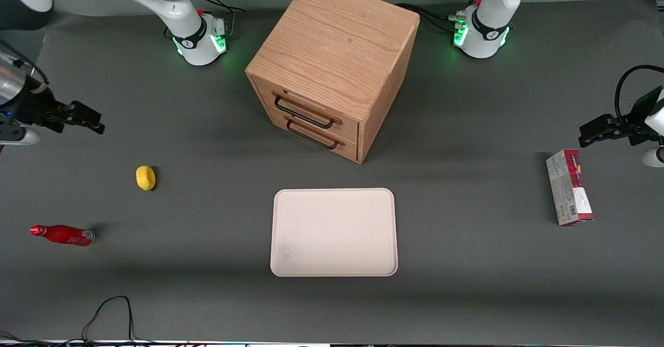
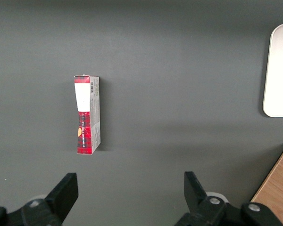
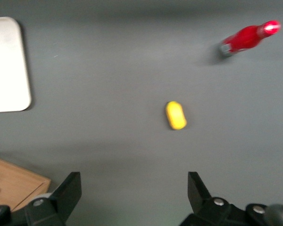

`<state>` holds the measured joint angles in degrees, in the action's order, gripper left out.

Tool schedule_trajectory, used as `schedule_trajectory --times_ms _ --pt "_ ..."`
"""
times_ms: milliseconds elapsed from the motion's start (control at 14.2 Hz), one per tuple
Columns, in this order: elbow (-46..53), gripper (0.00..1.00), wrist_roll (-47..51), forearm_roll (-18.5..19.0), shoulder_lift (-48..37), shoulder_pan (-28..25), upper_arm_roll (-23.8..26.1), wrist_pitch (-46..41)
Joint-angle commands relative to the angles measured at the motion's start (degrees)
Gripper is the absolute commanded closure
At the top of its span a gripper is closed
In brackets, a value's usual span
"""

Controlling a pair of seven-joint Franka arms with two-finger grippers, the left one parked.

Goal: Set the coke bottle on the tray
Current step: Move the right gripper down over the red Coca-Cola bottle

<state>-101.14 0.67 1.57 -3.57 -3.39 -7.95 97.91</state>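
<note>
Nearest the front camera, a black cable [image 1: 106, 316] loops over the edge of the grey worktop [image 1: 467, 295]. Just up from it sits the tray [image 1: 334, 232], cream-beige, flat, rounded corners, low rim, nothing on it. And there is the bottle [image 1: 62, 234], way out toward the working arm's end of the worktop, lying on its side: slim, bright red, red cap pointing outward to the worktop's edge, silvery base turned toward the tray. It is well apart from the tray, with bare worktop between them.

A small yellow lump [image 1: 146, 178] rests farther from the front camera than the bottle, near it but not touching. The pincer [image 1: 85, 120] hovers above the worktop farther back again, fingers spread wide, gripping nothing, well clear of both. From the wrist camera, the fingers [image 3: 70, 190] frame the yellow lump [image 3: 176, 115], with the bottle [image 3: 247, 37] and a corner of the tray [image 3: 7, 66] also in sight.

A wooden cabinet [image 1: 332, 67] with two dark drawer handles stands mid-worktop, farther from the front camera than the tray, its drawers facing the tray's way. A red-and-grey carton [image 1: 569, 187] lies flat toward the parked arm's end.
</note>
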Motion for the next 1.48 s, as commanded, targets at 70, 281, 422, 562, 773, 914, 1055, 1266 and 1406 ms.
schedule_trajectory --times_ms 70,281,422,562,773,914,1055,1266,1406 --pt "14.89 0.0 -4.62 -1.03 14.61 1.62 -6.01 -0.18" --pt "20.53 0.0 -14.71 -1.92 23.41 6.1 -6.46 1.04" --pt "21.86 0.0 -17.09 -3.41 26.76 8.22 -6.37 2.98" --pt "22.91 0.01 -22.88 -3.5 29.75 11.37 -6.11 5.61" --pt "26.15 0.01 -30.71 -7.88 34.84 16.04 -6.02 9.4" --pt "28.01 0.01 -32.22 -8.42 38.01 16.84 -5.67 11.15" --pt "28.1 0.01 -32.31 -8.6 39.77 17.1 -5.49 13.78" --pt "28.37 0.01 -33.8 -8.6 41.89 18.85 -4.1 17.39" --pt "29.85 0.01 -33.72 -8.69 43.46 19.56 -2.69 17.75"
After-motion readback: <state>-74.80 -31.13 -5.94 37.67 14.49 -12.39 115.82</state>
